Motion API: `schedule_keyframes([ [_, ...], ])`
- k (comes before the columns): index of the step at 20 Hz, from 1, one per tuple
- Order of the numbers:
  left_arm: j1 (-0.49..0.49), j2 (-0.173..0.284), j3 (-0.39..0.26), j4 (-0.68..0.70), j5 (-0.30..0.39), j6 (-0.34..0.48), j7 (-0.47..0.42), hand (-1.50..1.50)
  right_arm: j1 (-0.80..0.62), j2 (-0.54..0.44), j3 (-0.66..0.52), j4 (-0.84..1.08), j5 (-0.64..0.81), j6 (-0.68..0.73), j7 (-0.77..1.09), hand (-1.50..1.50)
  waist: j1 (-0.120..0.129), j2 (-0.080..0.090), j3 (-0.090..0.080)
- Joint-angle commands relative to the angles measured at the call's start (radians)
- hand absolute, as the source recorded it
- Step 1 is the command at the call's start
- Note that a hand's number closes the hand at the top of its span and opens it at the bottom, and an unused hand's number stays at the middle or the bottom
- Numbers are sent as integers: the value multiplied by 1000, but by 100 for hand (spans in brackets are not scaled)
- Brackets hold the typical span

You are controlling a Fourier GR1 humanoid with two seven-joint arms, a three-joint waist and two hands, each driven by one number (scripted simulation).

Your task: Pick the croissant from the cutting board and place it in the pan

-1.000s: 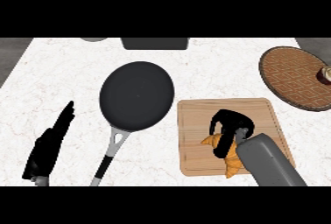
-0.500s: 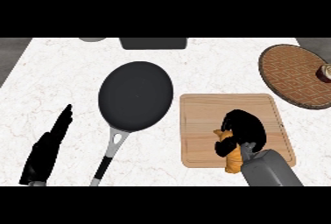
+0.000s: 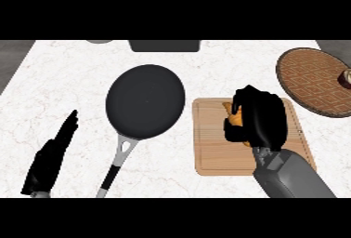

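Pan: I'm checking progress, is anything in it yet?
Empty. The pan shows only its bare dark surface; the croissant is over the cutting board, gripped by the right hand.

Under the right hand (image 3: 260, 122), the cutting board (image 3: 216, 155) is showing pale, matt wood grain. Left of it, the pan (image 3: 145, 101) is looking matt black with a metal handle; the worktop (image 3: 68, 83) is showing smooth veined marble.

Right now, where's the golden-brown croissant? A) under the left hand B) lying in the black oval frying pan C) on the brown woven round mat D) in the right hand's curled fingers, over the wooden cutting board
D: the golden-brown croissant shows between the curled fingers of the right hand, over the wooden cutting board; nothing lies in the black oval frying pan.
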State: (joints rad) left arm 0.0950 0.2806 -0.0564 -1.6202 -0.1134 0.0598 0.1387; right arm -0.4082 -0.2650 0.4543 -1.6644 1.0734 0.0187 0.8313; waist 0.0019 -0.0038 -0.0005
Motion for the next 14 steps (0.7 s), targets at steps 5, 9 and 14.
schedule_keyframes([
  [5,-67,-13,16,33,-10,-7,25,0,-264,185,-21,110,40,-21,-28,150,10,6,0],
  [9,-19,28,45,-45,35,-62,35,0,-378,261,-41,344,-19,-154,-35,150,30,8,0],
  [14,-39,-34,-9,9,-26,-18,12,0,-553,264,-51,614,-201,-289,-76,150,43,13,0],
])
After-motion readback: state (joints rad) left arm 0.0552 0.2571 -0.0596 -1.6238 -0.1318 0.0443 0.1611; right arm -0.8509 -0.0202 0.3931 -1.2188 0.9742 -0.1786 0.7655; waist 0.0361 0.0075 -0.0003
